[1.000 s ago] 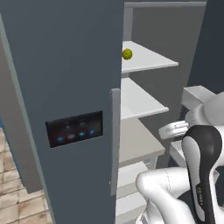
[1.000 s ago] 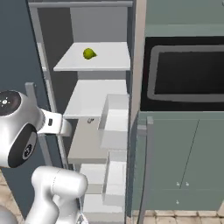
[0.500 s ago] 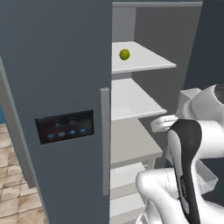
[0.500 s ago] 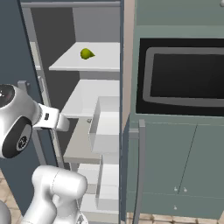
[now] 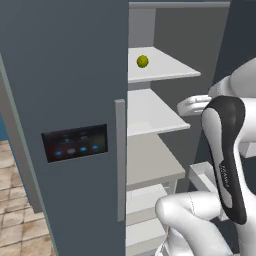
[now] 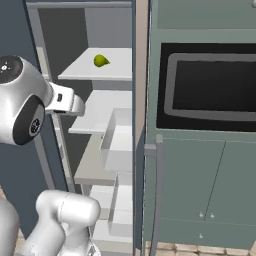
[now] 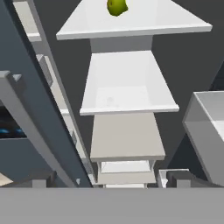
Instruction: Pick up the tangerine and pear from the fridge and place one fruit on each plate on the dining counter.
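Inside the tall slate-grey fridge [image 5: 75,75], on its top pale shelf [image 5: 165,67], sits the small yellow-green pear [image 5: 142,61], alone on the white surface and well back from the front edge; right base view shows the same fruit [image 6: 100,61] toward the middle of that shelf [image 6: 107,72], hand view shows it [image 7: 116,6] at the upper edge of the frame, on the shelf [image 7: 144,22]. Below it: a second white shelf [image 7: 127,87], then a greyer slab [image 7: 126,138], then paler drawers further down. Left-hand partly open fridge door carries a small black panel with blue lights [image 5: 75,142] and a long vertical grey handle [image 5: 120,160] along its inner edge. White arm with dark joints [image 5: 227,150] rises in front of the open compartment, its wrist level with the middle shelves and clear of the pear. Gripper [image 7: 107,177]: two dark finger tips [image 7: 43,178] show low in the hand view, set far apart, jaws wide with nothing between them; it faces the shelf stack from outside the compartment, below the pear's level. To the right of the fridge, grey-green cabinet [image 6: 200,190] with a built-in black microwave [image 6: 210,87]. Beige tiled floor [image 5: 17,220] at lower left
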